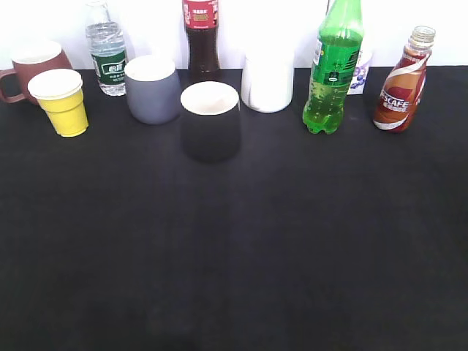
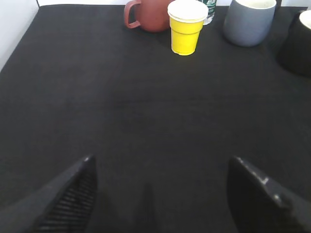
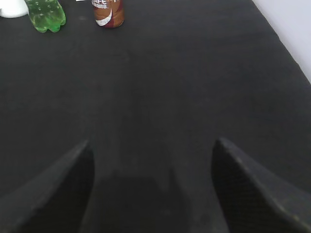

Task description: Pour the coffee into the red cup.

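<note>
Nothing is grasped yet. The left gripper and the right gripper both hang well above the near part of the black table, jaws spread wide and empty, well apart from everything in the far row.

The coffee stands upright at the far right end of that row, just right of the green bottle. The red cup sits at the far left end, handle pointing left, with the yellow cup touching or nearly touching its front right side. Between them stand a water bottle, a grey cup, a black cup, a cola bottle and a white cup.

The step in hand looks like the reach for the coffee, and the right gripper is the nearer one. It should come in from the near side, slightly from the right, so the left finger does not knock the green bottle. Gripping the narrow waist should be more secure than gripping the shoulder. Whether the bottle still wears a cap I cannot tell; its top looks clear. The pour is at the opposite end, so the bottle needs a high carry over the cups, and the yellow cup crowds the red cup's rim on the approach side.
</note>
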You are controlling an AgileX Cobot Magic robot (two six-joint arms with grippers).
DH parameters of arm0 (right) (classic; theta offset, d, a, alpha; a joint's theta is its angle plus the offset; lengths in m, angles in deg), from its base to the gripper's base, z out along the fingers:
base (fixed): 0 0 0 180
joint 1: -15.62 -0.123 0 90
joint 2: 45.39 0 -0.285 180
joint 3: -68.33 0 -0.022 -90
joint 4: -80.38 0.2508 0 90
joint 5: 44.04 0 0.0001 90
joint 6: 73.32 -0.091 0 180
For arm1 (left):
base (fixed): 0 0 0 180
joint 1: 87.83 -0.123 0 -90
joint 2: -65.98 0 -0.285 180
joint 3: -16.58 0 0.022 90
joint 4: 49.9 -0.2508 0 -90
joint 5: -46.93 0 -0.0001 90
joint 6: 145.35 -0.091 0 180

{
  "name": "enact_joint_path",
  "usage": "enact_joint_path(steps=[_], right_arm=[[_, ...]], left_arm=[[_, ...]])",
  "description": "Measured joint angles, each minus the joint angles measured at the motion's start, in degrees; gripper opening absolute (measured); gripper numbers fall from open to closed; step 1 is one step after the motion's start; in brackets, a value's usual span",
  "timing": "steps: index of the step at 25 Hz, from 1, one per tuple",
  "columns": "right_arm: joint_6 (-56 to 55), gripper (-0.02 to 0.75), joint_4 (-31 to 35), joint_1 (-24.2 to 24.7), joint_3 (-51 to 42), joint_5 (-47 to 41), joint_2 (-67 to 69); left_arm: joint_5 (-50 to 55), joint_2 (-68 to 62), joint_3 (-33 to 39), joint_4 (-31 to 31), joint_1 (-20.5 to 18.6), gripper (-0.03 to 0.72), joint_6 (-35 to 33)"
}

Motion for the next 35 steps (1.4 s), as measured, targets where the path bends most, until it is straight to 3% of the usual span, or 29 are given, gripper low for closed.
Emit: enact_joint_path(steps=[9,13,16,21,26,28,35], right_arm=[[0.00,0.589,0.00,0.00,0.00,0.00,0.00],[0.00,0.589,0.00,0.00,0.00,0.00,0.00],[0.00,0.589,0.00,0.00,0.00,0.00,0.00],[0.00,0.589,0.00,0.00,0.00,0.00,0.00],[0.00,0.589,0.00,0.00,0.00,0.00,0.00],[0.00,0.589,0.00,0.00,0.00,0.00,0.00],[0.00,0.587,0.00,0.00,0.00,0.00,0.00]], left_arm=[[0.00,0.00,0.00,0.00,0.00,0.629,0.00],[0.00,0.00,0.00,0.00,0.00,0.563,0.00],[-0.87,-0.50,-0.20,0.00,0.00,0.557,0.00],[-21.17,-1.70,-1.02,-0.24,0.00,0.557,0.00],[-41.19,-1.72,6.20,-0.13,0.00,0.557,0.00],[-44.34,-3.26,9.21,0.11,0.00,0.555,0.00],[-67.65,-28.57,10.98,0.80,0.00,0.553,0.00]])
